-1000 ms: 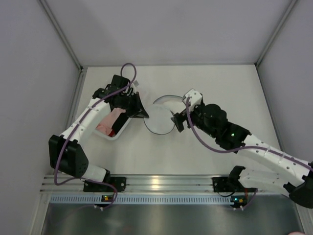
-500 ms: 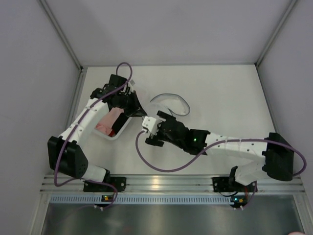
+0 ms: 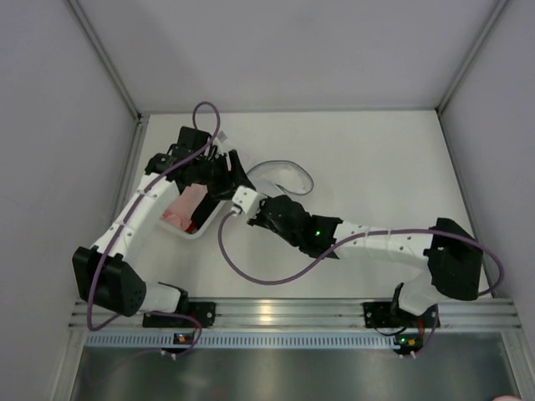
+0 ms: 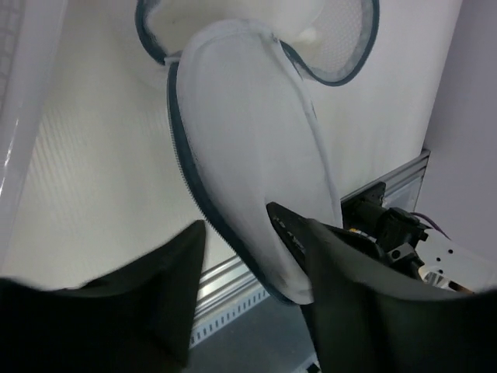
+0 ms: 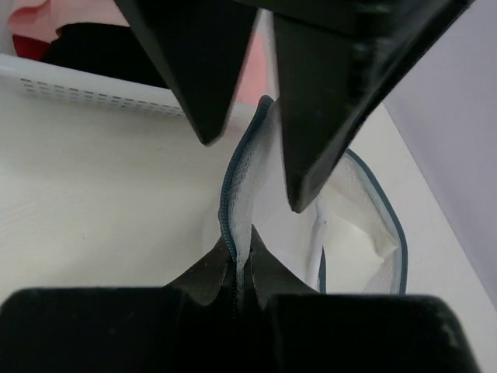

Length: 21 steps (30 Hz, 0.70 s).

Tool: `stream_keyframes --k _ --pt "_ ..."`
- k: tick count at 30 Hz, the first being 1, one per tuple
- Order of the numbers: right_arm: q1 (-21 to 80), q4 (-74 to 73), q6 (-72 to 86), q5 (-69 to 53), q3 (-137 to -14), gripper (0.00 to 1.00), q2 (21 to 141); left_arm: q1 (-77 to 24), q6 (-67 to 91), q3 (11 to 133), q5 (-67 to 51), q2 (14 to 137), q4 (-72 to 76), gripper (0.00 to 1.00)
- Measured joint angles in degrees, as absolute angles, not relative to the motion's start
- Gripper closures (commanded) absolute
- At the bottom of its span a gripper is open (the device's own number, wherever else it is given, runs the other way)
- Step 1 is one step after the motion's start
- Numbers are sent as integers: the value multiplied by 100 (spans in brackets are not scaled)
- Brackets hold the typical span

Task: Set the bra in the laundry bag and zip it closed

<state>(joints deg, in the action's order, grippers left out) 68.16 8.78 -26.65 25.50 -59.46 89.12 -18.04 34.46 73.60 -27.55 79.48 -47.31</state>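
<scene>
On a white surface [image 3: 376,167], 2 robot arms meet at a round white mesh bag [image 4: 248,155] with a thin dark rim. The bag lies just right of a white bin [image 3: 207,219] that holds a pink cloth [image 3: 188,205]. The bag is unzipped, and 1 circular half stands up on edge, away from the other. The right end effector [image 5: 239,268] is pressed together, pinching the dark rim of the raised half. The left end effector [image 5: 252,171] is spread, its 2 dark fingers [image 5: 194,62] on either side of the same rim, higher up, without clamping it. The bra [image 5: 353,225] shows as soft white fabric inside the open bag, against the lower half.
</scene>
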Motion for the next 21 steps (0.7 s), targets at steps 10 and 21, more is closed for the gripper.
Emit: stream_keyframes --k 10,21 --pt "5588 854 -401 1194 -5614 100 7505 -1302 2875 8169 -2217 7356 -4877 2" --pt "4519 716 1223 -34 -5822 100 8071 -1236 2998 7008 -2193 6576 -4246 12"
